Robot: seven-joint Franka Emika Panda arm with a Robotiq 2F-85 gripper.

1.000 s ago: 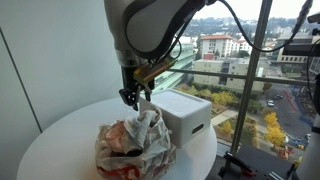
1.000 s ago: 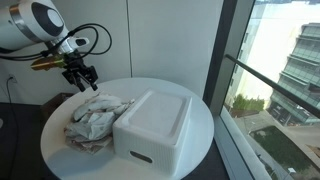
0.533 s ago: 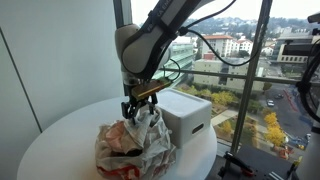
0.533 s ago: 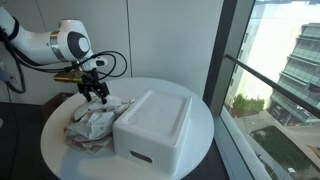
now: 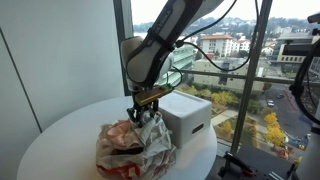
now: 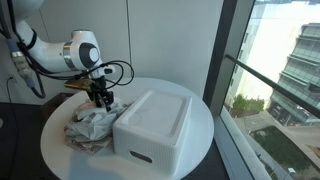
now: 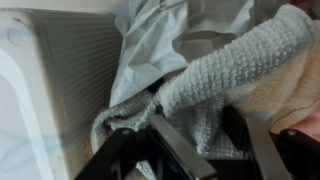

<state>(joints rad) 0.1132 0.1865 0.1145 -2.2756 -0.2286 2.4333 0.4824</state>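
A heap of crumpled cloths (image 5: 132, 148) lies on a round white table (image 5: 60, 130), next to a white box (image 5: 186, 115); both exterior views show it (image 6: 90, 126). My gripper (image 5: 143, 113) is down in the top of the heap, beside the box (image 6: 155, 125), and also shows in an exterior view (image 6: 102, 101). In the wrist view the fingers (image 7: 215, 140) stand apart with a fold of pale knitted towel (image 7: 230, 65) between them. A grey sheet (image 7: 180, 30) lies behind it, and the box wall (image 7: 50, 90) is at the left.
A floor-to-ceiling window (image 5: 250, 70) stands close behind the table, with a dark frame post (image 6: 225, 60). A white wall (image 5: 50, 50) is on the other side. The table edge (image 6: 200, 125) runs close round the box.
The gripper has come down from above the heap into its top, close beside the box. The arm has leaned over the table. The cloths and the box have not moved.
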